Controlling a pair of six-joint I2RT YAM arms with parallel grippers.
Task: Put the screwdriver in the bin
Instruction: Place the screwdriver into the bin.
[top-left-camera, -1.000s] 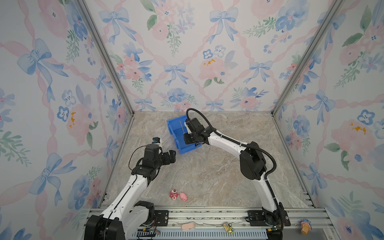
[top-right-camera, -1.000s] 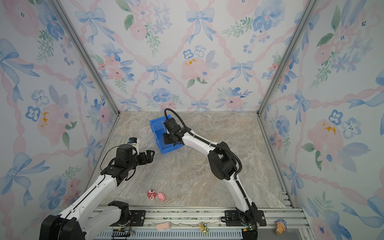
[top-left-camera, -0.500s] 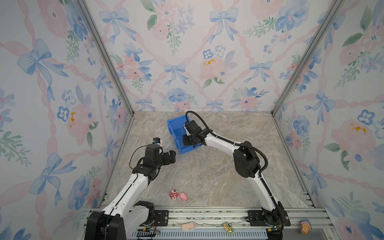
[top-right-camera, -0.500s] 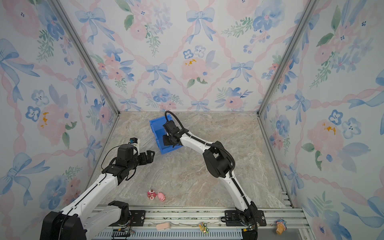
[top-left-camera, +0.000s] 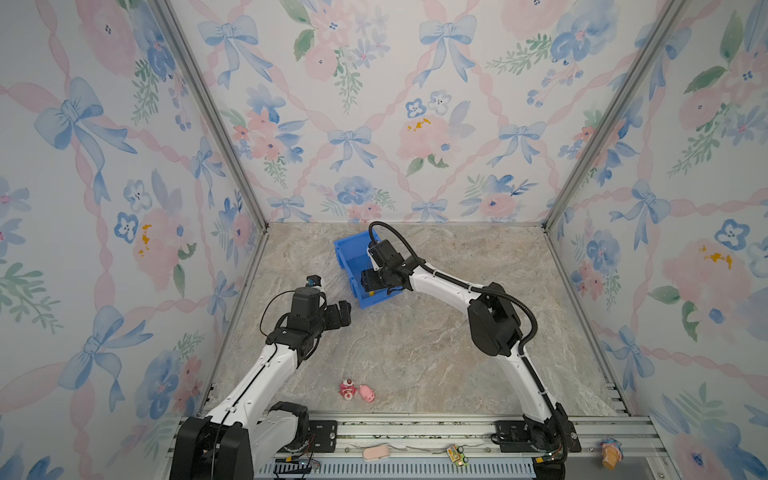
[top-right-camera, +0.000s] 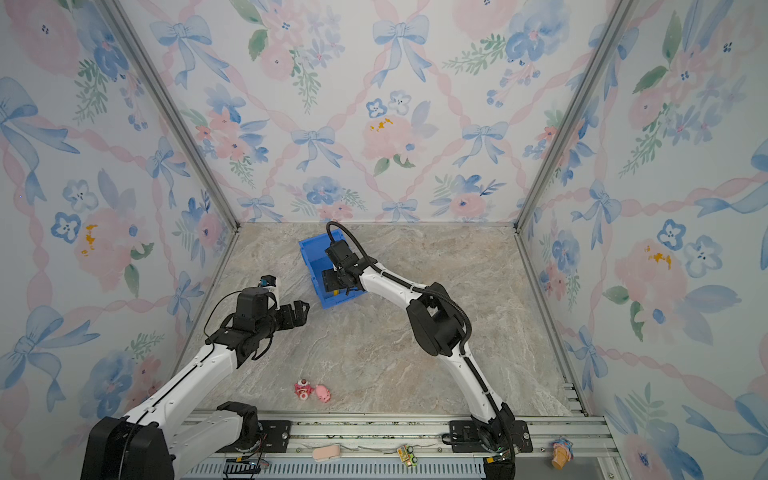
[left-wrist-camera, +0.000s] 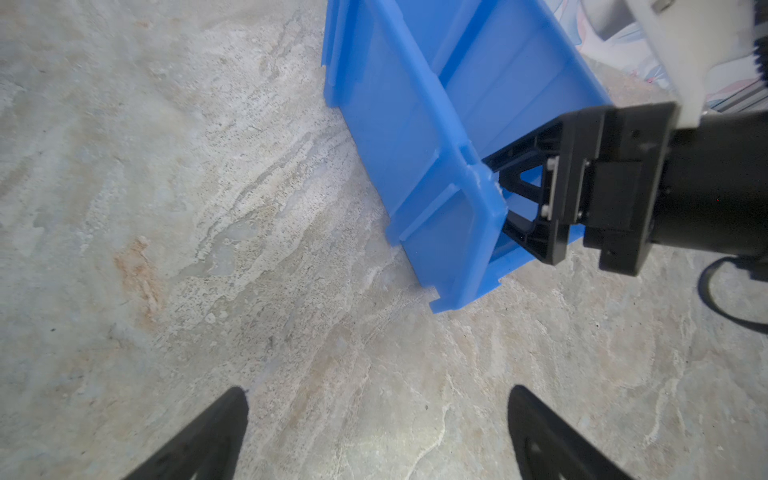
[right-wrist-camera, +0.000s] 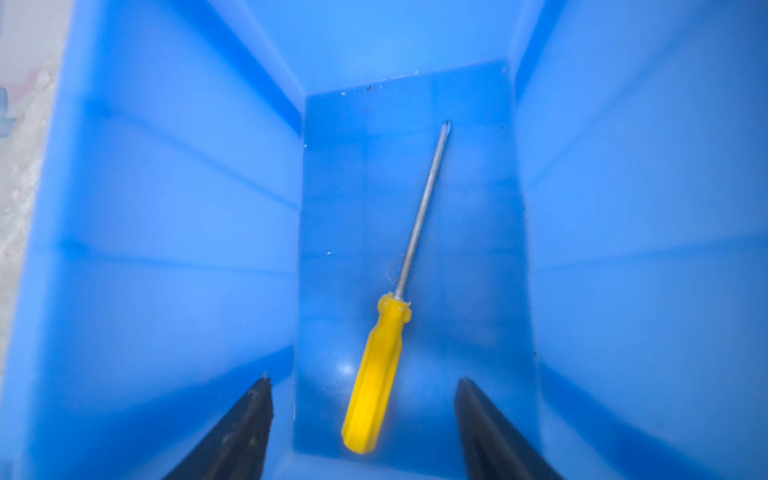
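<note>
Screwdriver lies flat on bin floor, loose. Right jaws are spread either side of its handle, clear of it. Drop looks done; prob. only lifting the arm out remains. Left jaws are spread too, empty, over worktop beside bin.

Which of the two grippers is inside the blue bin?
The right gripper, open above the screwdriver in the bin; the left gripper is outside, over bare table.
</note>
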